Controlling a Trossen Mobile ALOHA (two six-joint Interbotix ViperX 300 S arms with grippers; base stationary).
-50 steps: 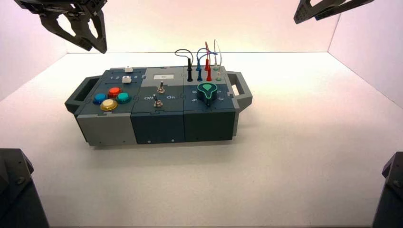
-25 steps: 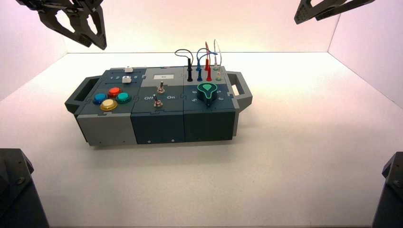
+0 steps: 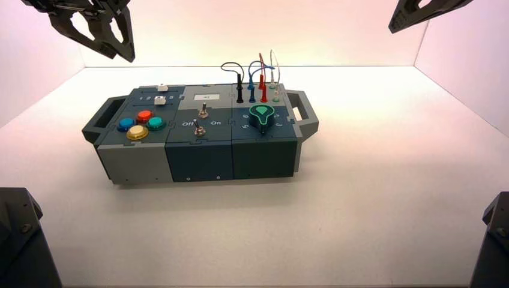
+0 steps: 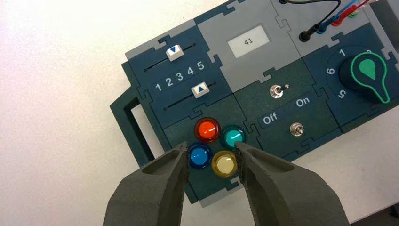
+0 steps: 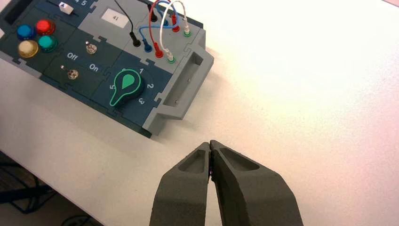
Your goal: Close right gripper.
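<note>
High at the far left of the high view, the left gripper [image 3: 102, 36] hangs in the air above the table [image 3: 372, 180], over the left end of the box [image 3: 198, 129]. Its jaws stand well apart and hold nothing; in the left wrist view the two fingers [image 4: 155, 188] frame the blue button [image 4: 199, 157] and the yellow button [image 4: 224, 164] far below them, with the red button [image 4: 207, 130] and the teal button [image 4: 233, 137] just beyond. That view also shows two white sliders [image 4: 174, 52] beside the numbers 1 to 5, a small display [image 4: 248, 42] that reads 41, and two toggle switches [image 4: 277, 91] near the words Off and On. Further right on the box sits the green knob [image 3: 262, 116], and behind it the wires [image 3: 258, 75] are plugged in. At the top right corner of the high view, the right gripper [image 3: 420, 12] shows only as a slim black piece, its long axis slanting down toward the left, well away from the box. The right wrist view shows what the high view does not: its fingertips [image 5: 210, 147] are pressed together, with nothing between them, and they point over the bare table, beside the grey handle [image 5: 186, 87] of the box.
</note>
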